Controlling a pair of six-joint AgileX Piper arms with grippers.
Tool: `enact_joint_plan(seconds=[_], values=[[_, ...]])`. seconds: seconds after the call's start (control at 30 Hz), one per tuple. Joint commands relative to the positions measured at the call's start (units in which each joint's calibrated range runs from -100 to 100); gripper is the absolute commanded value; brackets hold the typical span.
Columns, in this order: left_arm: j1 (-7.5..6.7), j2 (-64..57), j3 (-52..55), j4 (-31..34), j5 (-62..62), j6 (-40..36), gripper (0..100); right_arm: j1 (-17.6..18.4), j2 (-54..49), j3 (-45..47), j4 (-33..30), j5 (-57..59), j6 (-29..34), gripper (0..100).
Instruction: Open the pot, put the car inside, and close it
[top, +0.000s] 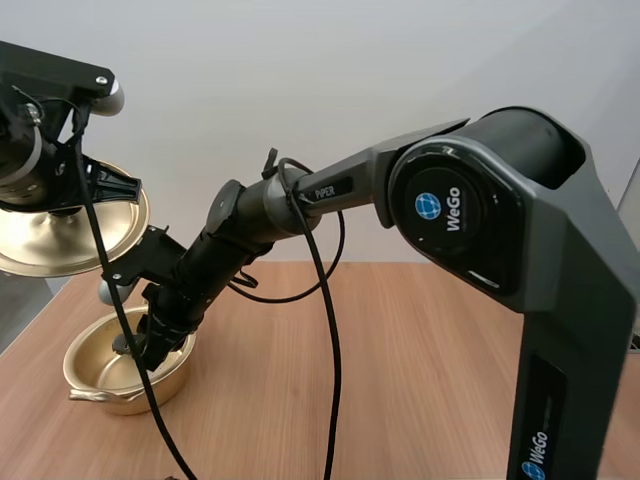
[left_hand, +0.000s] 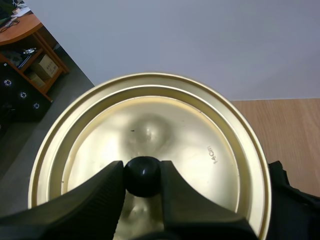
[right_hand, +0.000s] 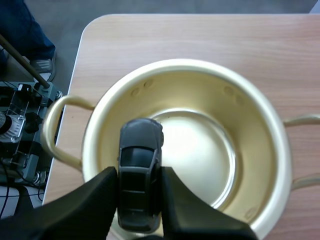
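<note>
right pincer (right_hand: 140, 175) pinching the small grey car (right_hand: 140, 160) over the open gold pot (right_hand: 200, 80) on the wooden surface (right_hand: 200, 35) | left pincer (left_hand: 142, 172) pinching the black knob (left_hand: 142, 176) of the gold lid (left_hand: 190, 125), held up left of the pot | lid reads "14Cm" | right arm (top: 520, 300) reads "WeGo" and "PiPER"

Plain white wall (top: 300, 90) rising behind, light wooden table (top: 420, 350) spread out in front, corner rounded, grey floor (right_hand: 67, 20) just past its edge.
</note>
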Motion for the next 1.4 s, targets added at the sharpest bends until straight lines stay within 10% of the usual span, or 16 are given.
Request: enact_joint_plan(seconds=[0.0,1.37], values=[[0.03,0.01,-0.01,-0.10,0.07,-0.05,0,-0.01,0.31,-1.69,0.00,0.87,0.00,0],[0.03,0.01,-0.01,-0.13,0.14,-0.86,0,0.05,8.35,-4.78,6.03,-10.91,-2.05,8]])
